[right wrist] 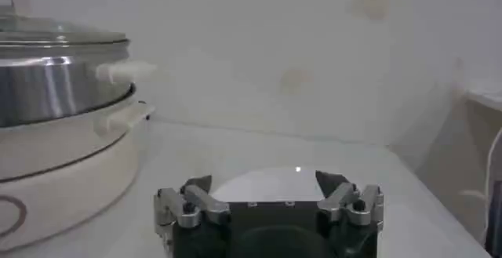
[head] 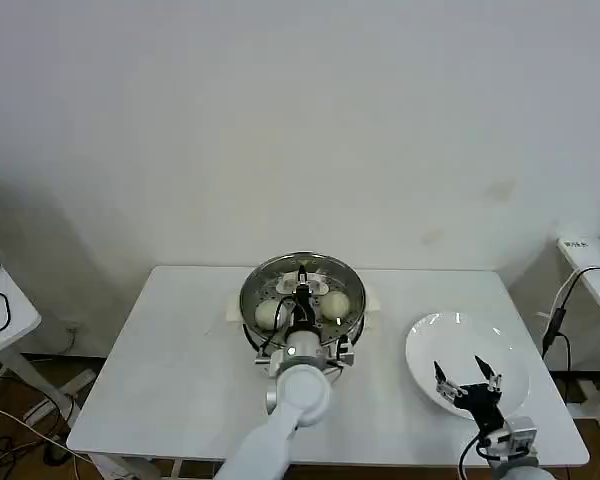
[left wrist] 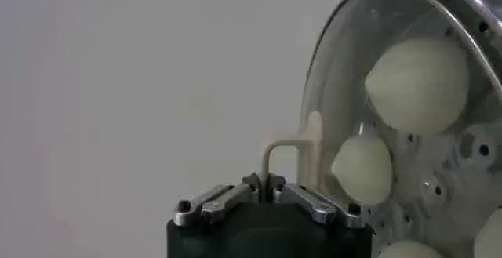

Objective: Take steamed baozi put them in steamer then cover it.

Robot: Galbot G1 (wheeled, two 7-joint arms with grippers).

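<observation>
Baozi (head: 268, 315) sit on the perforated tray inside the steamer (head: 250, 300) at the back middle of the white table (head: 160, 380), the glass cover (head: 325, 268) resting over them. Left gripper (head: 303, 290) is clamped on the cover's whitish handle (left wrist: 276, 158). Right gripper (head: 468, 377) hovers with fingers spread above the white plate (head: 430, 335), well apart from the steamer.

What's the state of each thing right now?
Steamer: on the table, baozi inside, lid on.
Lid: seated on the steamer, handle clamped by the left gripper.
Baozi: in the steamer, under the lid.
Plate: empty.
Left gripper: shut on the handle.
Right gripper: open, above the plate.
</observation>
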